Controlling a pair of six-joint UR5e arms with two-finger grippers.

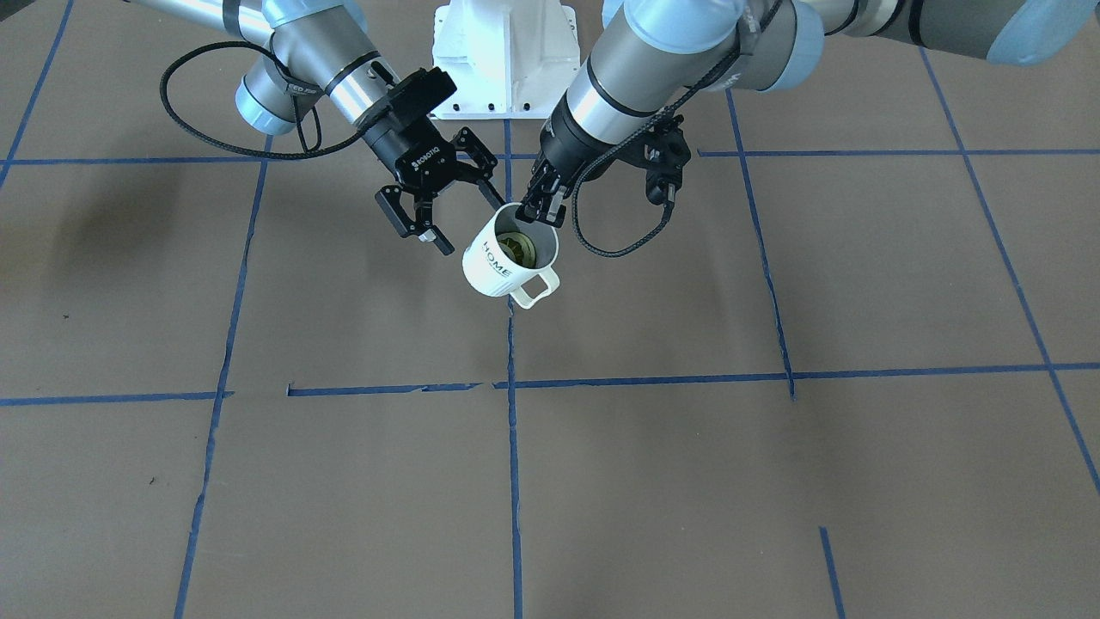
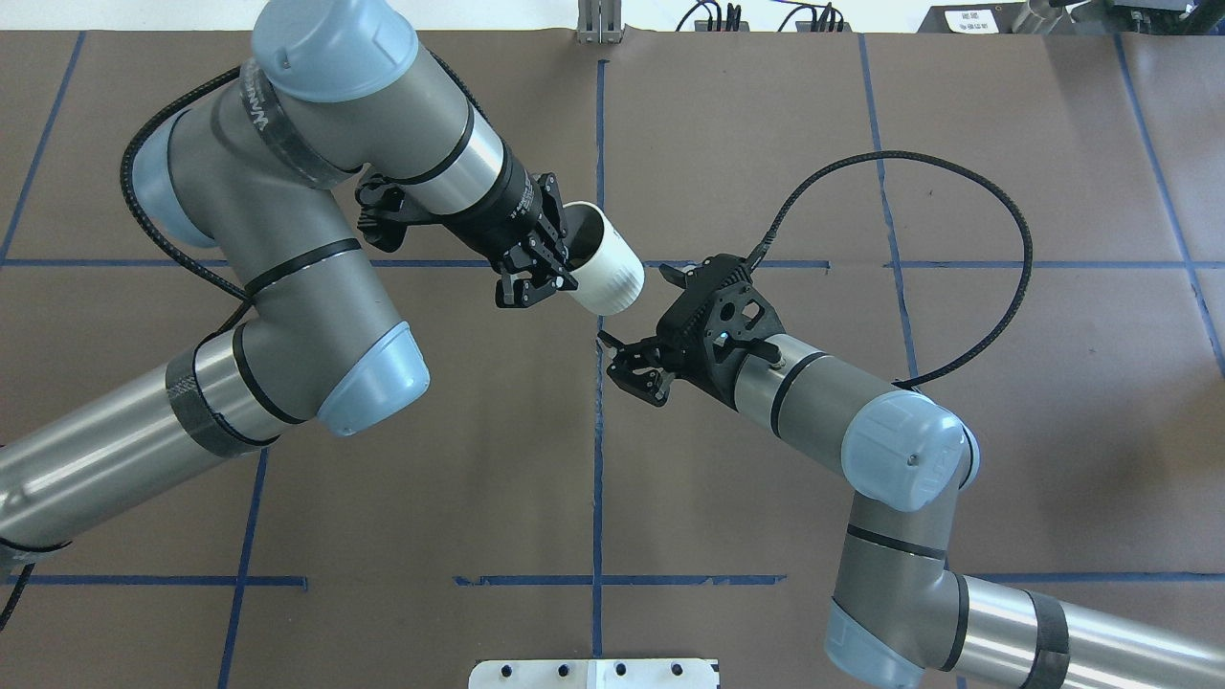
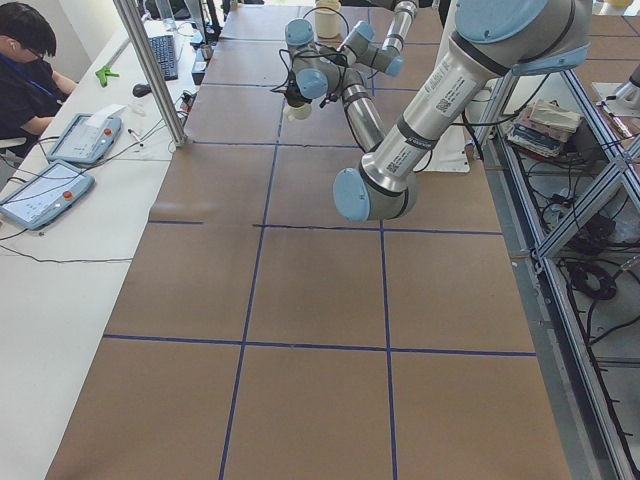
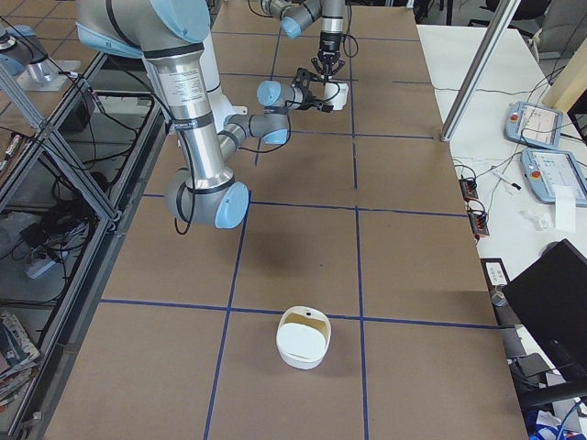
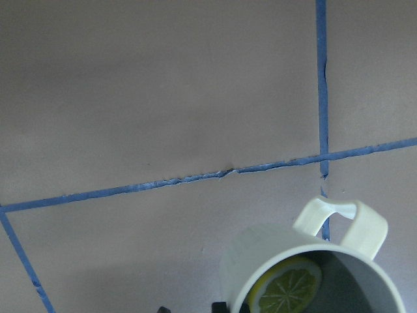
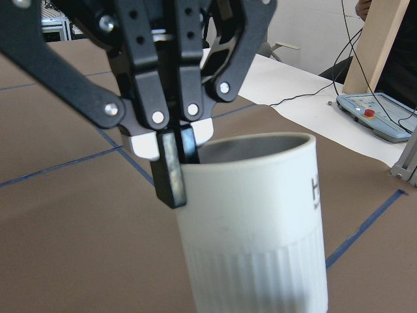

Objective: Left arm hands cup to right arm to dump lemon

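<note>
The white "HOME" cup (image 1: 503, 262) hangs tilted above the table, handle toward the operators' side. My left gripper (image 1: 537, 213) is shut on its rim, one finger inside and one outside. The lemon (image 1: 518, 248), a yellow-green slice, lies inside the cup; it also shows in the left wrist view (image 5: 287, 288). My right gripper (image 1: 471, 223) is open and empty right beside the cup's wall, apart from it. In the overhead view the cup (image 2: 605, 273) sits between the left gripper (image 2: 550, 273) and the right gripper (image 2: 639, 323). The right wrist view shows the cup (image 6: 254, 222) close up with a left finger (image 6: 172, 176) on its rim.
A white bowl (image 4: 303, 337) stands on the table toward the robot's right end, far from both grippers. The robot's white base (image 1: 507, 60) is behind the arms. A person with tablets (image 3: 40, 190) sits at a side table. Blue tape lines grid the brown table.
</note>
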